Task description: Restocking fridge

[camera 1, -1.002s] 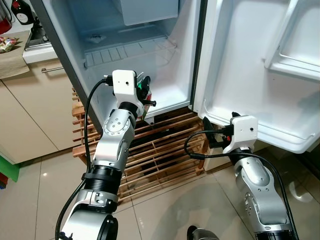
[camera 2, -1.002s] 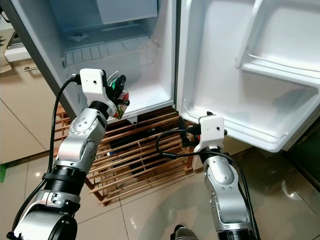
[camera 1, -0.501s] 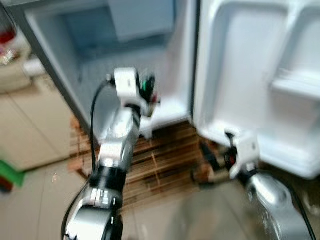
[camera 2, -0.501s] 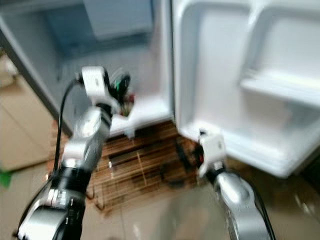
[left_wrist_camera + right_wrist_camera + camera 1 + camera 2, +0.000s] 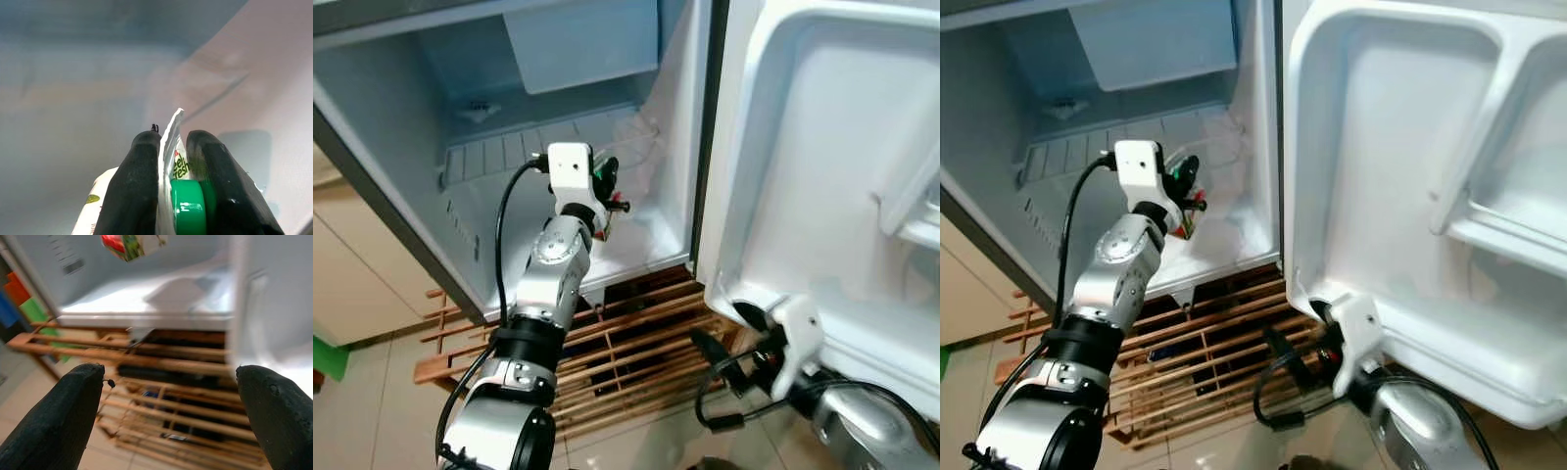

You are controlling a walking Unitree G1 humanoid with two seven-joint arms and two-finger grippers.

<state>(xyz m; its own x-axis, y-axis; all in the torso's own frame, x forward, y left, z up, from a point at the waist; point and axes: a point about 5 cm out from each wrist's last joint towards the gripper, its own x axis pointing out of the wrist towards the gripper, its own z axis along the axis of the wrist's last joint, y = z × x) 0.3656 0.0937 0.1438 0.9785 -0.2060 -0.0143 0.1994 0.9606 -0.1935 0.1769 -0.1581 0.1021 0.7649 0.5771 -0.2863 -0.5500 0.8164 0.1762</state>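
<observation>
My left gripper (image 5: 614, 186) is shut on the top fin of a white carton (image 5: 172, 134) with a green cap (image 5: 188, 205). It holds the carton inside the open fridge's lower compartment (image 5: 489, 117), above the white floor (image 5: 641, 245) near the right wall. The carton's red and green bottom corner (image 5: 134, 245) hangs clear of that floor. My right gripper (image 5: 166, 416) is open with its fingers (image 5: 58, 416) wide apart and nothing between them. It sits low, below the door's bottom edge (image 5: 729, 328), pointing at the wooden pallet.
The fridge door (image 5: 803, 176) stands open on the right with moulded shelves (image 5: 1498, 245). A translucent drawer (image 5: 582, 44) hangs at the compartment's top. A slatted wooden pallet (image 5: 636, 343) lies under the fridge. Beige cabinets (image 5: 352, 284) stand at the left, with tiled floor below.
The camera has moved closer to the fridge and tilted. My left gripper has carried the carton from the fridge's front edge deeper into the compartment. The right arm sits lower in view.
</observation>
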